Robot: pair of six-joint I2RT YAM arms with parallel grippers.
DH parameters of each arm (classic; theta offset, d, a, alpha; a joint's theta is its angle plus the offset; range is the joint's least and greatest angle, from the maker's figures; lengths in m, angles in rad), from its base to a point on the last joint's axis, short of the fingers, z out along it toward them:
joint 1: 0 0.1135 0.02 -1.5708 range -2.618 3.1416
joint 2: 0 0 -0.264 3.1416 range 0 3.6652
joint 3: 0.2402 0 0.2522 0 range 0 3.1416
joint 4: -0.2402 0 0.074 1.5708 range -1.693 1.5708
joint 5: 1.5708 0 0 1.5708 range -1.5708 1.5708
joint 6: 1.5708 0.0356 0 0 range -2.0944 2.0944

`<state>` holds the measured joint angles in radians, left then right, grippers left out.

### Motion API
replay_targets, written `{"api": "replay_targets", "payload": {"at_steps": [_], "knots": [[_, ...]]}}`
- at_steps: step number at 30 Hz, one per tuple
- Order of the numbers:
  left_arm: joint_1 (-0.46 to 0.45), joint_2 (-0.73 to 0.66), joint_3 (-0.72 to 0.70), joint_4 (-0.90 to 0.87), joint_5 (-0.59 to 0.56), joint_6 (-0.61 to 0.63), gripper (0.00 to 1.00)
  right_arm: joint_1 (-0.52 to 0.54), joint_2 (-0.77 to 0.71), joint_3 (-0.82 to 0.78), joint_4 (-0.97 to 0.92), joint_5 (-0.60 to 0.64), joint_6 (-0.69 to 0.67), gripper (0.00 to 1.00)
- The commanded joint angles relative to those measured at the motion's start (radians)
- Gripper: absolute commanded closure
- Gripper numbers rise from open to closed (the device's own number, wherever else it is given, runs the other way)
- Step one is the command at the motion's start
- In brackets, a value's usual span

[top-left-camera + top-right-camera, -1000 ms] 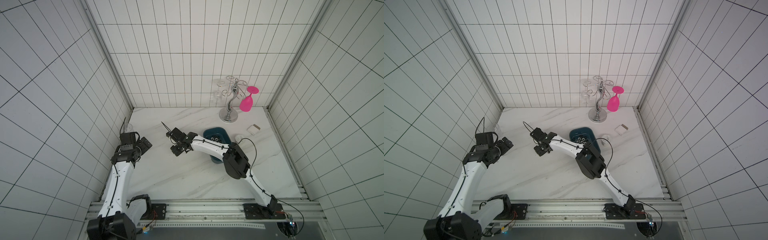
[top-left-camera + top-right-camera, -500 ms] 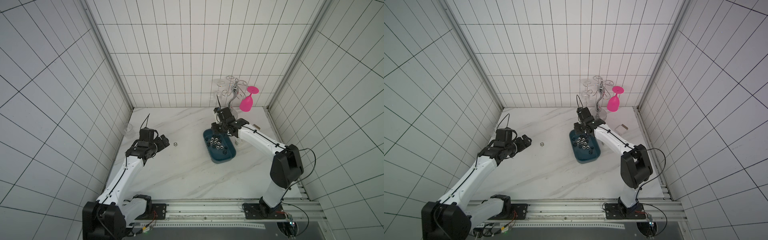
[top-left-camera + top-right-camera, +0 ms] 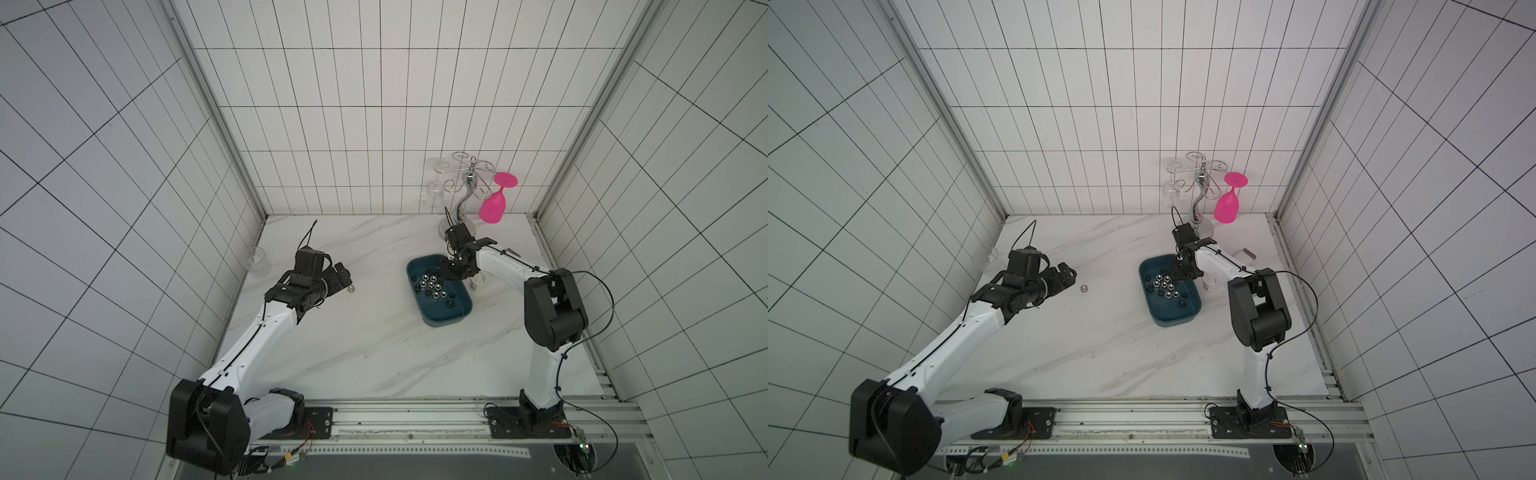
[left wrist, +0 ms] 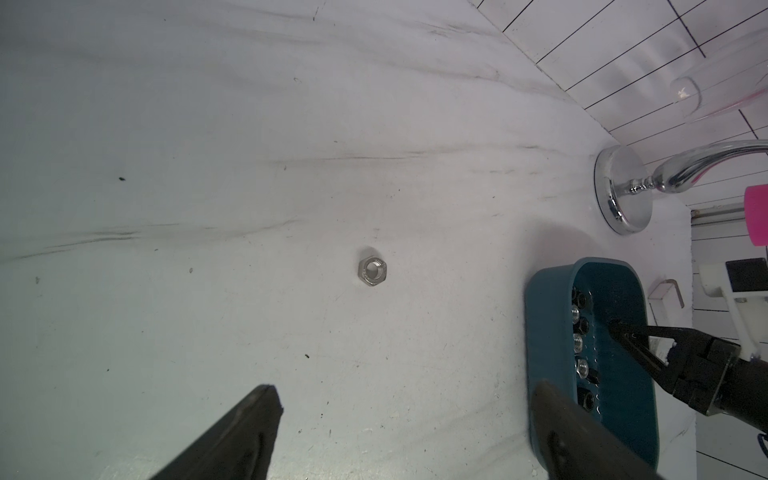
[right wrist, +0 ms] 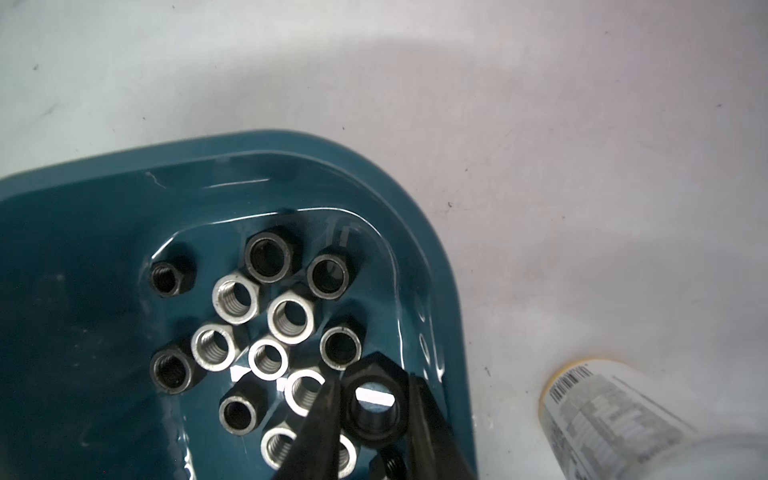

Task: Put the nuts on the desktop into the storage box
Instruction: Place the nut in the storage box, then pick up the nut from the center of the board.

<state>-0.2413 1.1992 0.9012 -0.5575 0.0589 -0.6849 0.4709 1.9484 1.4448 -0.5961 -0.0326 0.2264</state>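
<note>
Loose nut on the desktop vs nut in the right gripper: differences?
Colour: the desktop nut is shiny silver; the gripper nut is black.
Support: the desktop nut lies flat on the desktop, untouched; the gripper nut sits between the fingertips of the right gripper.
Place: the desktop nut is outside the storage box; the gripper nut is over it.
Shared: both hexagonal with a centre hole.

Laboratory robot test cell. Enclosed on three sides by white tiled panels (image 3: 374, 124) in metal framing. Fitted with two arms (image 3: 257, 332) bolted to a slotted aluminium rail (image 3: 407, 419) along a marble-patterned desktop (image 3: 365, 353).
</note>
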Motion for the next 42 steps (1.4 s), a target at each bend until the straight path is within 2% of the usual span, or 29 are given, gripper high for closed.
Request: {"api": "replay_targets", "payload": {"at_steps": [1, 5, 9, 14, 16, 21, 28, 36, 42], "knots": [[-0.003, 0.009, 0.037, 0.006, -0.023, 0.005, 0.02, -0.004, 0.014, -0.001, -0.019, 0.001, -0.004, 0.63], [-0.003, 0.005, 0.041, -0.001, -0.031, 0.011, 0.02, -0.003, -0.016, -0.003, -0.019, 0.014, -0.010, 0.51], [-0.003, -0.001, 0.048, -0.013, -0.050, 0.022, 0.02, 0.019, -0.072, 0.008, -0.024, 0.026, -0.013, 0.49], [0.005, -0.009, 0.047, -0.018, -0.139, 0.029, 0.02, 0.150, -0.107, 0.060, -0.011, 0.014, -0.032, 0.46], [0.032, -0.009, 0.050, -0.027, -0.132, 0.033, 0.02, 0.209, -0.084, 0.099, 0.004, -0.013, -0.035, 0.44], [0.140, -0.019, 0.051, -0.073, -0.083, 0.040, 0.02, 0.329, 0.069, 0.277, 0.009, -0.069, -0.030, 0.41], [0.211, -0.057, 0.046, -0.147, -0.089, 0.076, 0.02, 0.423, 0.322, 0.562, -0.042, -0.107, -0.052, 0.39], [0.297, -0.125, 0.009, -0.168, -0.095, 0.118, 0.02, 0.498, 0.582, 0.911, -0.176, -0.055, -0.102, 0.35], [0.337, -0.139, 0.003, -0.189, -0.084, 0.150, 0.02, 0.512, 0.654, 0.983, -0.194, -0.050, -0.103, 0.35]]}}
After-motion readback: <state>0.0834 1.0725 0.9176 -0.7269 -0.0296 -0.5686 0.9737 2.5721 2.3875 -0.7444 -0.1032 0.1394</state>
